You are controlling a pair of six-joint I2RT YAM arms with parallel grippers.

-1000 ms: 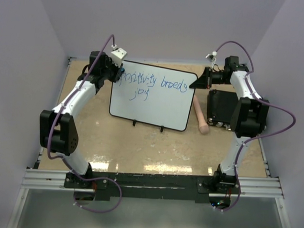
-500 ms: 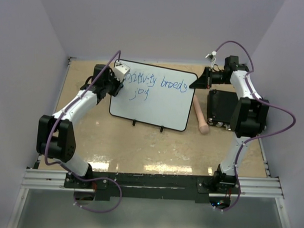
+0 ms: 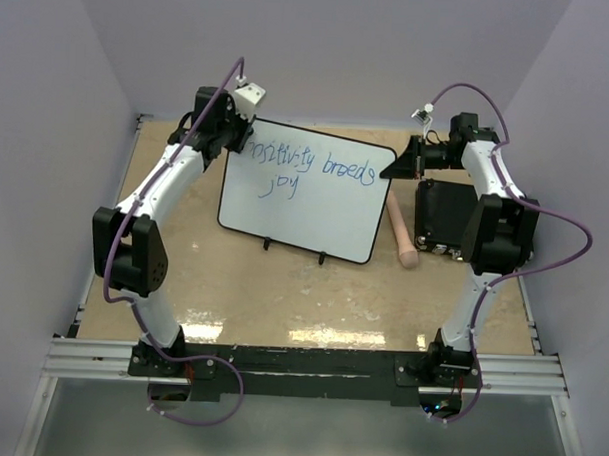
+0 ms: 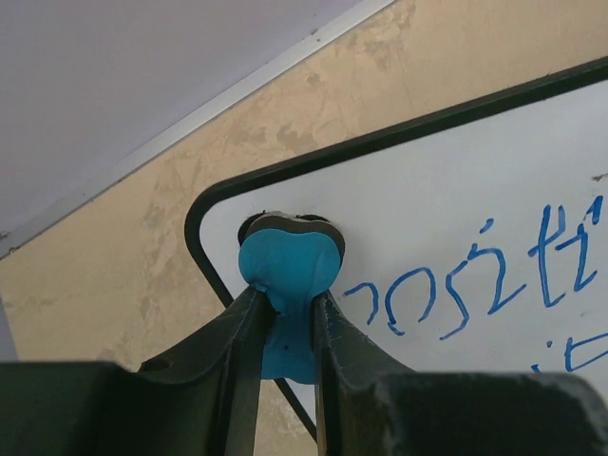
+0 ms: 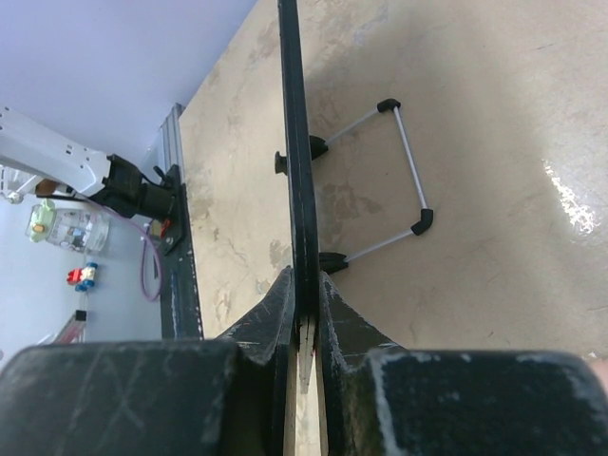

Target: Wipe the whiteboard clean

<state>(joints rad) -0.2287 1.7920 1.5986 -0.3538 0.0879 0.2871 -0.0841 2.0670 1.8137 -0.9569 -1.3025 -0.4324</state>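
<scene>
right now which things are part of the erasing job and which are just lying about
In the job: whiteboard, blue eraser in the left gripper, right gripper clamping the whiteboard's edge.
Lying about: wooden stick, black box, both right of the whiteboard.

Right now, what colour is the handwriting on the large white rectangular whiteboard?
Blue handwriting, clearest in the left wrist view.

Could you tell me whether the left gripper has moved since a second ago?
Yes. The left gripper slid nearer over the first letters on the whiteboard, then back to its far-left corner.
</scene>
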